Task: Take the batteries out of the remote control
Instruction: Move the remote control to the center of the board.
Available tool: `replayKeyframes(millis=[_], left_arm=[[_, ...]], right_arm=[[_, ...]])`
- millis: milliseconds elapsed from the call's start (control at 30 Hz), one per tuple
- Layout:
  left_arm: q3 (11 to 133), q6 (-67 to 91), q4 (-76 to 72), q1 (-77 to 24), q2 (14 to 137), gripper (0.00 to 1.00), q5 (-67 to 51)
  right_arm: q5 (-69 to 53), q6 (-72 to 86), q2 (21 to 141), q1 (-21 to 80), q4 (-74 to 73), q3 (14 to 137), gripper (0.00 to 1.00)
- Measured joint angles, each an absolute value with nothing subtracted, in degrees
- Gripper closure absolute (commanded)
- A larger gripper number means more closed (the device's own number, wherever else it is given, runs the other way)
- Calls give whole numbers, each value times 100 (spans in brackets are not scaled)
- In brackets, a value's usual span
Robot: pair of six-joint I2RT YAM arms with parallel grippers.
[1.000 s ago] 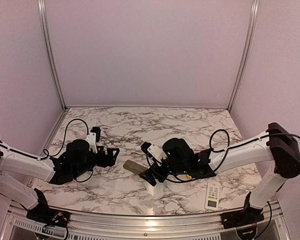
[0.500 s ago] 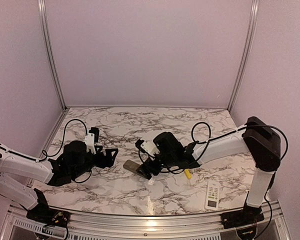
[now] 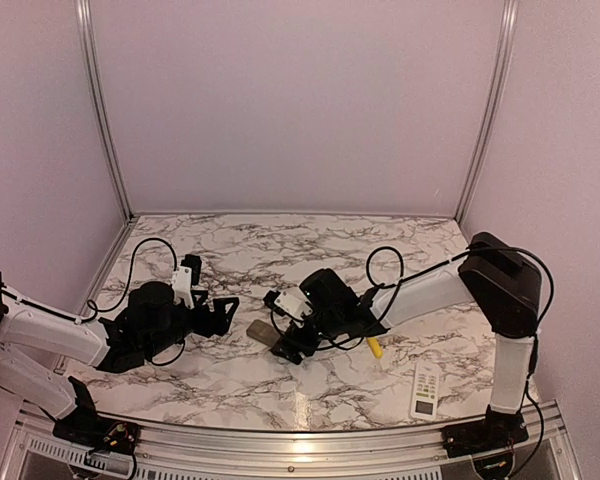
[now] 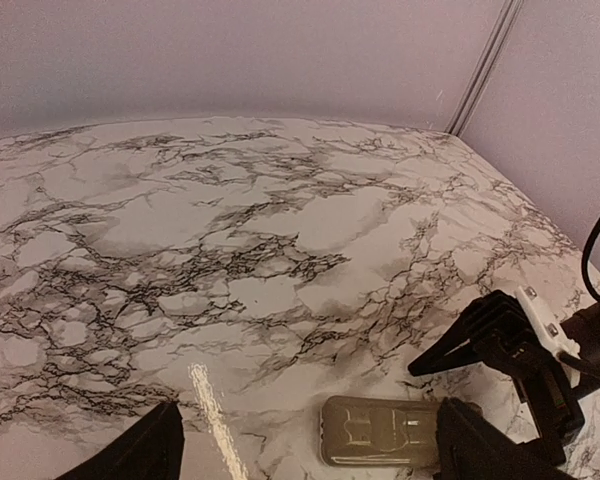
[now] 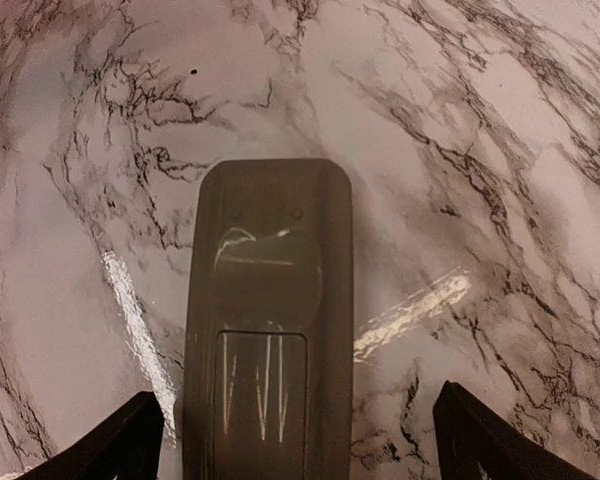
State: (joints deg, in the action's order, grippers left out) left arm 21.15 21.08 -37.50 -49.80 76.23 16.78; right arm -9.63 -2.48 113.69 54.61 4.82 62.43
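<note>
The left end effector (image 3: 223,312) hovers low over the marble worktop (image 3: 280,250), its fingers (image 4: 130,455) spread wide and holding nothing. Just to its right the grey remote (image 3: 259,329) lies flat on the worktop with its back face up, between the two end effectors. The right end effector (image 3: 285,346) is right over the remote's near end, also spread, with a finger (image 5: 110,450) on either side of the body and a gap showing at each.

A rectangular battery panel (image 5: 261,400) is marked into the remote's back. It looks closed, so the batteries are hidden in every view. Further right, a yellow screwdriver (image 3: 374,347) lies beside the right forearm, and a white remote (image 3: 426,388) rests near the front right corner.

The overhead view alone shows the screwdriver and the white remote. The right wrist view alone shows the panel's ridged lines. The left wrist view shows the remote lengthwise, with the right end effector just beyond it.

A second ago the right arm reached in from further right and covered the screwdriver. Its elbow has since swung inward and the end effector has slid left along the remote. The left arm, the grey remote and the white remote have barely shifted.
</note>
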Motion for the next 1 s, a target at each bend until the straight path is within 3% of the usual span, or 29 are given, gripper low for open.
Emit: replayKeyframes(millis=[367, 533, 667, 800, 1000], left_arm=[[2099, 2102, -3752, -4980, 7614, 9, 1592], [2099, 2102, -3747, -4980, 7614, 9, 1614], [2099, 2110, -3745, -4980, 7614, 9, 1656], [2099, 2137, -3741, -4980, 7614, 10, 1669], [2099, 2169, -3712, -4980, 7592, 10, 1702]], right_arm=[[-1243, -314, 11439, 5435, 434, 6340, 35], [-1525, -322, 11439, 5457, 425, 6340, 25], [-1579, -368, 11439, 5518, 425, 6340, 24], [-1420, -381, 11439, 5566, 421, 6340, 33], [-1094, -421, 11454, 5612, 425, 6340, 54]])
